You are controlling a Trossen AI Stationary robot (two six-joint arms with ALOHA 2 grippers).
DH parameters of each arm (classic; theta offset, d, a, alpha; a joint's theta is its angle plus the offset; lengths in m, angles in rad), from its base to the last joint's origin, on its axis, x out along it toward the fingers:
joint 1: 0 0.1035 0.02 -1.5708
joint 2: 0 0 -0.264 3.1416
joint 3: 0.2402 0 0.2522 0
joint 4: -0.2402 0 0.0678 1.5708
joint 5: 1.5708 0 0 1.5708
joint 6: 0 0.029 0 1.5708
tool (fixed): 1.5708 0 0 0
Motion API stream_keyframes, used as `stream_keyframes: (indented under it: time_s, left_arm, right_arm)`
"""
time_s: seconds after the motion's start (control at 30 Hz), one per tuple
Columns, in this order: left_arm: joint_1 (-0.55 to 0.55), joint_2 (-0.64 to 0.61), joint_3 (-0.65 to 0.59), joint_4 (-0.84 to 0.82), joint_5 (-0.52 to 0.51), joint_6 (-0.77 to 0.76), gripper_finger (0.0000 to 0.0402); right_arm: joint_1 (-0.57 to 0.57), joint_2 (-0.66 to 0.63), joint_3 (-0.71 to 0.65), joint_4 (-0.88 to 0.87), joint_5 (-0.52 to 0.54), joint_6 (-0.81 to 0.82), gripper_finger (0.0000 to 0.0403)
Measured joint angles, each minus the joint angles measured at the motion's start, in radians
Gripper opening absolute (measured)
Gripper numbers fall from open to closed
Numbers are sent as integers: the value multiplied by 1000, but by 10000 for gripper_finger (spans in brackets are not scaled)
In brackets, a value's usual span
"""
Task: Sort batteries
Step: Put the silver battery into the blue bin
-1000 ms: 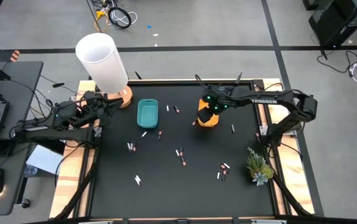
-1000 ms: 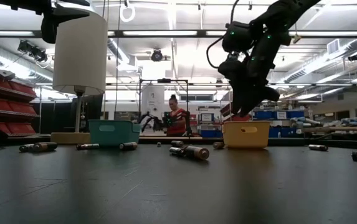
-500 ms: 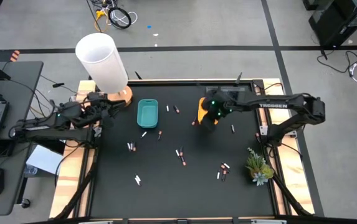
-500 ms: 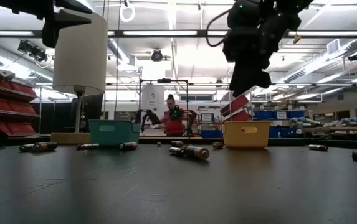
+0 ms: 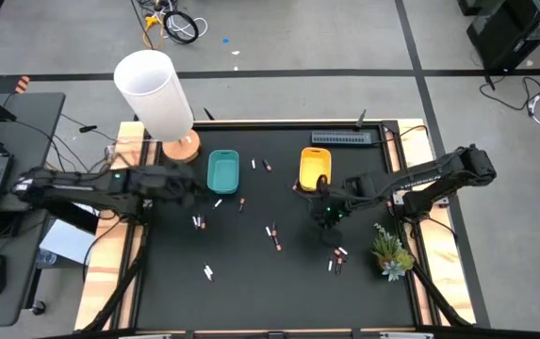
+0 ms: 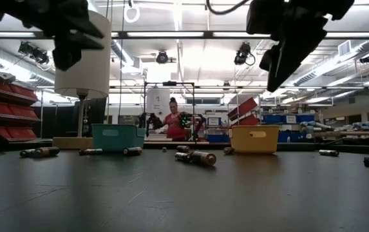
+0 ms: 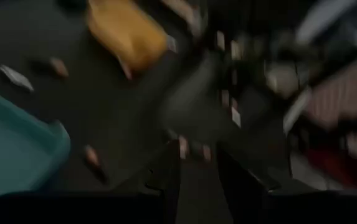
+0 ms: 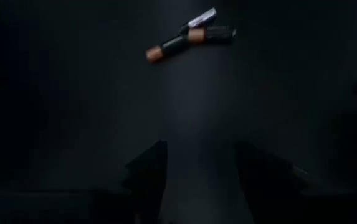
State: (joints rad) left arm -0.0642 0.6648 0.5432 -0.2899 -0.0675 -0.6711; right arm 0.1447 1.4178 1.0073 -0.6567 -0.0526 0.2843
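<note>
Right gripper [image 5: 327, 213]: over the mat right of centre, on the near side of the yellow tray [image 5: 315, 167]; fingers [image 8: 147, 171] apart, nothing between them. Its wrist view looks down on a small cluster of batteries [image 8: 189, 35] lying crossed and touching.

Left gripper [image 5: 187, 191]: just left of the teal tray [image 5: 222, 170]; fingers [image 7: 166, 180] apart with a narrow gap, as far as the smeared wrist view allows.

Batteries: scattered singly and in small clusters over the black mat [image 5: 251, 282]; one group near the right gripper [image 5: 336, 259], another left of centre [image 5: 198, 222]. Whether either tray holds any cannot be told.

Risks, judged:
- Touching batteries: a pinch may lift two, or nudge the neighbour aside.
- Cylinders roll on the smooth mat if clipped off-centre.
- Mixed types in one cluster: wrong tray likely.
</note>
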Motion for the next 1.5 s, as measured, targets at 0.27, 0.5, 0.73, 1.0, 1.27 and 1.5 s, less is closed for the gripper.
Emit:
stream_keyframes:
  time_s: [0.27,0.5,0.73,1.0,1.27,1.5]
  left_arm:
    - [-238,213,279,-393,54,241,104]
    - [-393,395,340,-464,251,376,116]
    - [-510,536,340,-444,230,550,154]
    - [-575,624,302,-413,164,743,158]
    - [-586,653,232,-207,110,750,157]
    - [-586,710,171,-38,105,750,157]
  right_arm:
    - [46,0,0,19,85,19,188]
    - [42,0,0,49,143,-61,188]
    - [41,0,-1,71,197,41,187]
    - [60,0,0,157,338,343,187]
    - [82,0,3,154,454,422,187]
    - [82,0,4,155,474,407,187]
